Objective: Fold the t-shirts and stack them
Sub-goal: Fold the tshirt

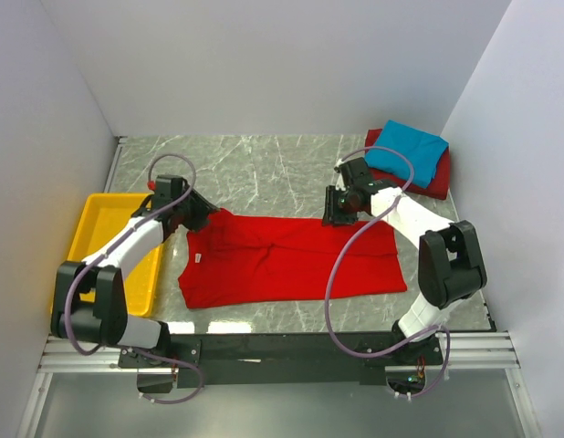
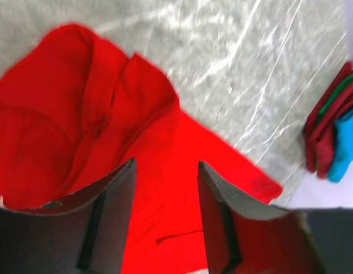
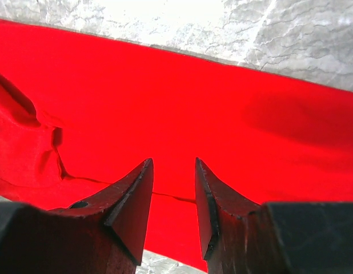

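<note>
A bright red t-shirt [image 1: 291, 260] lies on the marble table, folded into a long band, with a small white neck label [image 1: 198, 259] near its left end. My left gripper [image 1: 202, 212] hovers over the bunched upper-left corner [image 2: 125, 103]; in the left wrist view it [image 2: 166, 165] is open with only cloth beneath it. My right gripper [image 1: 337, 208] stands at the shirt's upper-right edge, and in the right wrist view it [image 3: 172, 162] is open above flat red cloth [image 3: 233, 114]. A folded turquoise t-shirt [image 1: 408, 151] rests on a folded darker red one [image 1: 437, 181] at the back right.
A yellow plastic tray [image 1: 99, 228] sits at the left edge of the table, beside the left arm. White walls close in the table at the back and on both sides. The folded pile [image 2: 331, 137] shows at the right of the left wrist view.
</note>
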Controlling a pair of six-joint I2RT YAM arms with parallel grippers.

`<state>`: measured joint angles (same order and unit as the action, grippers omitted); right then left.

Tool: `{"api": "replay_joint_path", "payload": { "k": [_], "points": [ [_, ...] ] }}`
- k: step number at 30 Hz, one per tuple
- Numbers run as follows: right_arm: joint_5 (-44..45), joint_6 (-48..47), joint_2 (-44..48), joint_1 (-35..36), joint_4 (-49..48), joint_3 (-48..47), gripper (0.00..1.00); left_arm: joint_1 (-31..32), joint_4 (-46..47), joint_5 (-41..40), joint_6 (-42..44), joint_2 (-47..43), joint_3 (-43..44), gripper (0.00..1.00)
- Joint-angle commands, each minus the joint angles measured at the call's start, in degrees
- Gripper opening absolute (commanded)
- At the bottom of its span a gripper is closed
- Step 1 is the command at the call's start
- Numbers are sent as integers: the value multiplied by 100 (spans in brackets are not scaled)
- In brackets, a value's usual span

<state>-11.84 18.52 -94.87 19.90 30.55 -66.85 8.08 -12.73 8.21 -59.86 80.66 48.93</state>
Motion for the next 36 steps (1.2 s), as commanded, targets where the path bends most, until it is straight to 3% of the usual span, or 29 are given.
{"api": "replay_joint_path", "payload": {
  "k": [1,7,18,30,36],
  "points": [
    [-73,-59,-58,75,-75,-276,42,203,-247,-153,457,-446,-111,50],
    [-108,-68,-93,137,-66,-302,42,598,-431,-143,659,1,-68,39],
    [-3,-59,65,163,-66,-188,42,994,-1082,-1101,712,573,337,40],
    [-29,-51,47,163,-66,-206,42,1100,-792,-1093,888,1144,504,40],
    [15,-51,83,155,-57,-188,42,1126,-827,-1093,949,1171,609,32]
  ]
}}
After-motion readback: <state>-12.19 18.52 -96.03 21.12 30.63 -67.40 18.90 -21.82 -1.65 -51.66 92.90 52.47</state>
